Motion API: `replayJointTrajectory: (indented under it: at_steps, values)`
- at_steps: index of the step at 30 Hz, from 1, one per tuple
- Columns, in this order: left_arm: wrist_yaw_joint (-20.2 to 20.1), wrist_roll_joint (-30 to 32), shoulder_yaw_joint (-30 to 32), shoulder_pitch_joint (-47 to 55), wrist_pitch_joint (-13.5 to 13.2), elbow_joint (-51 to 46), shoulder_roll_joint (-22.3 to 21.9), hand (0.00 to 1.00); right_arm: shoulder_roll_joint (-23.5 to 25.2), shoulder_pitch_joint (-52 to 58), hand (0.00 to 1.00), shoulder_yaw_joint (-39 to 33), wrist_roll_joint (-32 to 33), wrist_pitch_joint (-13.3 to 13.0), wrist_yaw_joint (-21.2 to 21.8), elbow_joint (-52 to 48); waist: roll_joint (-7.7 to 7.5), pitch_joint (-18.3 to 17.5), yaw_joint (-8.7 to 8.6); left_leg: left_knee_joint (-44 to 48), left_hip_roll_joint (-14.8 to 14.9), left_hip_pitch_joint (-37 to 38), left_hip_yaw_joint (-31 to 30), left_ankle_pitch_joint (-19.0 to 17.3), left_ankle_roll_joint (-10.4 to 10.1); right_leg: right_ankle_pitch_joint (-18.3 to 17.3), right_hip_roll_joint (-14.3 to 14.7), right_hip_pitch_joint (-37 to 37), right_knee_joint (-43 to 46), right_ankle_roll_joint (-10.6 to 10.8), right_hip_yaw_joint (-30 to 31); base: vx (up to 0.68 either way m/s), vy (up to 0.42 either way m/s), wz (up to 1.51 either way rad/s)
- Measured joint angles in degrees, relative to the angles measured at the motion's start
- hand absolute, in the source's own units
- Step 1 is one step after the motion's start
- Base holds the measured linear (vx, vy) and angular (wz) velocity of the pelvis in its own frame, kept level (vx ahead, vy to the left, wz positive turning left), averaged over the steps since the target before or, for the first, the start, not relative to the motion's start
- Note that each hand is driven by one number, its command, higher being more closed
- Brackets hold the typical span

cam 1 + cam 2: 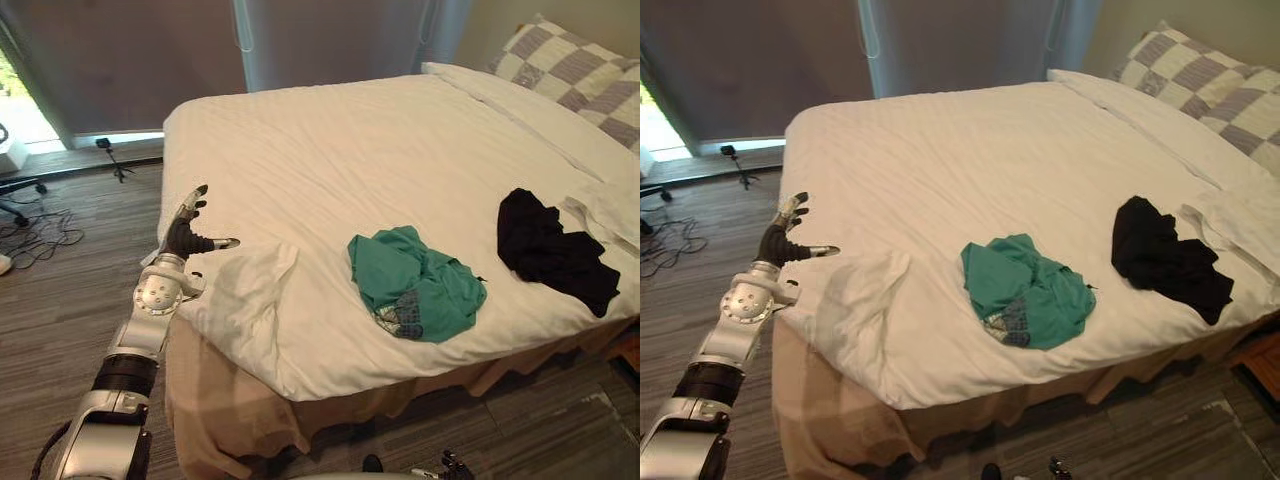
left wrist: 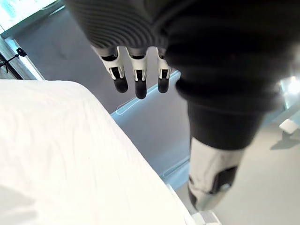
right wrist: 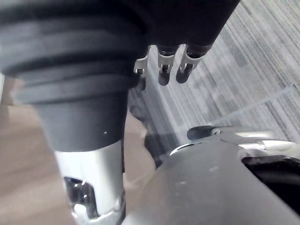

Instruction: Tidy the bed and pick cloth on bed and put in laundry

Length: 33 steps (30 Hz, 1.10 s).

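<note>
A crumpled green cloth [image 1: 415,285] lies on the white bed [image 1: 340,150] near its front edge. To the right of it, near the bed's right side, lies a black cloth [image 1: 550,250]. My left hand [image 1: 190,232] hovers open at the bed's near left corner, fingers straight and thumb out, just left of a rumpled fold of sheet [image 1: 250,290]. It holds nothing. In the left wrist view its fingers [image 2: 136,79] point past the sheet towards the grey wall. My right hand [image 3: 164,65] hangs low over the striped floor, fingers relaxed and empty.
Checked pillows [image 1: 575,65] lean at the head of the bed, far right. A tan bed skirt [image 1: 230,410] hangs below the front edge. On the floor to the left are a small tripod [image 1: 115,160], loose cables [image 1: 35,230] and a chair base [image 1: 15,190].
</note>
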Motion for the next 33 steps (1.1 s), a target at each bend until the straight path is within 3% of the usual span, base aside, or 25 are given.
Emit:
replayJointTrajectory:
  at_steps: [4,5,8,10,11,12,15,18,24,28,30,33]
  values:
    - [1.1,2.2,-1.5,-7.2,5.2,5.7,-0.9,0.00,-0.4,-3.9,0.00,1.4,0.2,0.1,0.2,-0.6,-0.86,5.3,-0.63,3.5,0.7,-5.5,-0.1,-0.6,0.4,0.6,-0.3,-5.5,2.0,-0.3,1.2,-0.15,-0.072,-0.09]
    - [1.6,2.8,-1.7,-9.1,7.6,7.9,-0.9,0.00,-0.4,-5.2,0.00,1.9,0.4,0.0,0.2,-1.5,-1.17,7.8,-1.30,4.3,1.0,-6.7,-0.1,-0.5,0.5,1.3,-0.1,-6.5,1.9,-0.5,1.9,-0.15,-0.101,-0.13]
    - [1.8,5.0,-2.5,-12.1,10.4,11.6,-0.9,0.00,-0.6,-7.2,0.00,3.0,1.4,0.0,0.1,-1.6,-1.63,10.9,-2.16,5.4,1.4,-9.0,-0.2,-0.5,0.6,2.0,0.1,-8.2,1.9,-0.8,2.3,-0.08,-0.061,-0.08]
    - [2.0,7.4,-2.9,-14.7,11.0,13.1,-0.9,0.00,-1.0,-8.7,0.00,4.0,2.6,0.0,-0.1,-1.7,-2.12,12.7,-2.22,6.1,1.5,-10.9,-0.2,-0.5,0.7,2.5,0.1,-9.9,1.9,-0.8,2.4,-0.08,-0.059,0.03]
    - [1.9,10.3,-3.8,-16.9,11.4,13.7,-0.8,1.00,-1.1,-9.8,0.00,4.5,2.8,0.0,-0.3,-1.7,-2.48,13.8,-2.17,6.8,1.7,-12.6,-0.5,-0.4,0.9,3.0,0.0,-11.4,1.8,-0.7,2.4,-0.08,-0.063,0.17]
    - [0.9,15.1,-4.6,-19.9,12.1,13.8,-0.6,1.00,-1.3,-11.3,0.00,5.2,4.6,0.0,-0.3,-2.2,-2.63,15.5,-2.16,7.3,1.8,-14.4,-0.9,-0.1,1.3,3.6,-0.1,-12.8,1.8,-0.7,2.4,-0.05,-0.046,0.17]
    - [-3.2,21.3,-6.7,-23.0,14.4,14.1,0.0,1.00,-1.8,-12.6,0.00,6.2,5.7,0.0,-0.3,-5.0,-2.51,16.9,-1.83,7.8,2.1,-15.7,-1.0,0.0,1.4,3.9,0.0,-13.7,1.8,-0.6,2.5,-0.03,-0.034,0.06]
    - [-5.4,23.6,-7.8,-23.9,15.7,14.4,0.4,1.00,-2.3,-13.3,0.00,6.5,6.7,0.0,-0.3,-5.9,-2.65,17.2,-1.79,7.4,2.1,-16.1,-1.1,-0.1,1.5,3.9,0.0,-13.7,1.8,-0.6,2.6,-0.01,-0.009,0.00]
    - [-5.4,24.6,-8.8,-24.5,14.9,14.4,2.1,1.00,-3.2,-13.5,0.00,8.1,6.8,0.1,-0.3,-5.7,-2.60,17.2,-1.74,5.4,1.2,-16.1,-1.6,0.6,1.9,3.8,-0.2,-14.5,1.9,-0.6,2.6,-0.01,-0.006,0.01]
    - [-3.5,22.0,-9.3,-22.7,12.6,14.5,2.7,1.00,-4.8,-14.5,0.00,7.9,6.7,0.0,-0.5,-3.7,-2.40,17.2,-1.75,4.3,0.5,-14.0,-1.5,1.5,1.7,3.5,-0.6,-13.0,1.9,-0.1,2.0,0.02,0.007,0.04]
    - [-2.0,18.7,-9.0,-19.6,10.2,14.1,2.8,1.00,-5.9,-14.5,0.00,7.7,6.7,0.4,-0.6,-3.0,-1.87,17.2,-1.77,4.3,0.5,-12.8,-1.8,1.3,1.6,3.0,-0.8,-11.2,2.0,0.4,0.9,0.01,0.015,0.12]
    - [-0.4,13.8,-5.4,-10.6,7.0,8.8,2.5,1.00,-6.8,-14.4,0.00,3.8,7.5,3.5,-1.5,-2.4,-1.03,16.7,-1.42,4.4,0.5,-11.3,-3.4,0.9,1.7,1.8,-1.3,-8.5,2.1,0.7,-1.2,0.03,0.011,0.27]
